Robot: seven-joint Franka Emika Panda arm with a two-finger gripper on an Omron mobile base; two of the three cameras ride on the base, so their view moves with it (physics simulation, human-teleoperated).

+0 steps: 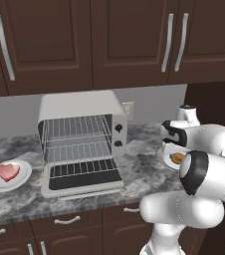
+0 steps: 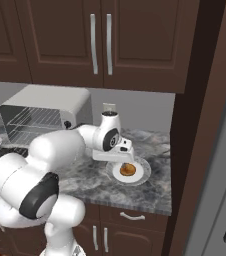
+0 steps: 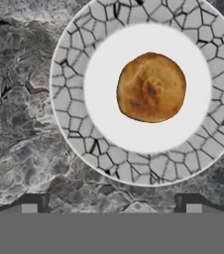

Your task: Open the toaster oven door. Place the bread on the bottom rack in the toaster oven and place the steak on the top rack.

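End effector (image 3: 111, 201) spread wide, holding nothing, hovering over bread (image 3: 151, 87) on a plate (image 3: 74, 124) on the marbled worktop (image 3: 20, 99). Round, golden-brown, mottled, centred on the plate. Well to the left, toaster oven (image 1: 79, 107) with toaster oven door (image 1: 82, 179) dropped open; steak (image 1: 8, 171) beyond it. Fingertips cut off below.

The white Franka arm folds at its elbow and reaches forward and to its right, wrist bent so the hand points straight down. The gripper (image 3: 111, 202) hangs with its two dark fingertips (image 3: 32, 202) spread wide apart, nothing held between them.
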